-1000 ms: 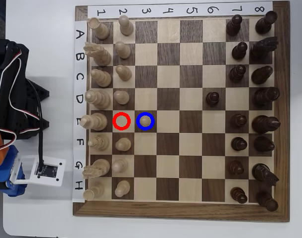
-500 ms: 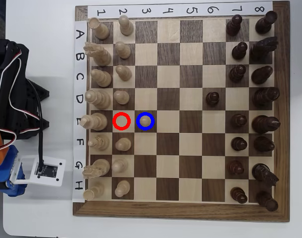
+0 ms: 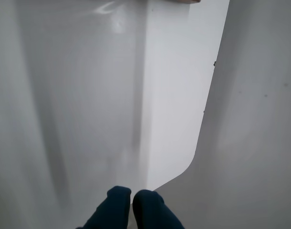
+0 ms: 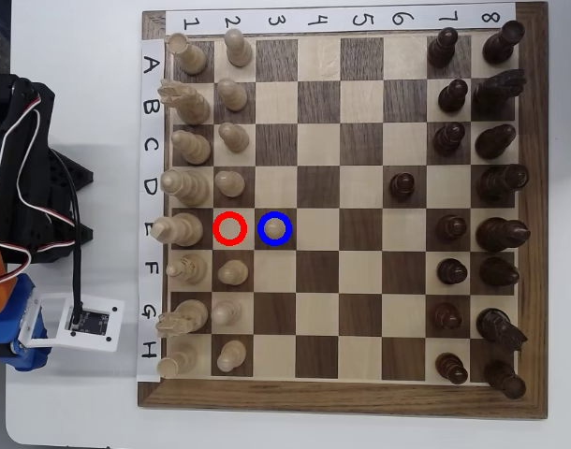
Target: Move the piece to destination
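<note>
In the overhead view the piece, a small pale pawn, stands upright inside the blue ring on the destination, a dark square in row E, column 3. The light square with the red ring beside it holds no pawn. My arm is folded up off the board's left side, far from the piece. In the wrist view my gripper shows as two dark blue fingertips pressed together with nothing between them, over bare white table. Only a corner of the board shows at the top edge of that view.
Pale pieces fill columns 1 and 2 on the board's left, dark pieces columns 7 and 8 on the right, with one dark pawn advanced. The white wrist camera module sits left of the board. The table's rounded corner is near the gripper.
</note>
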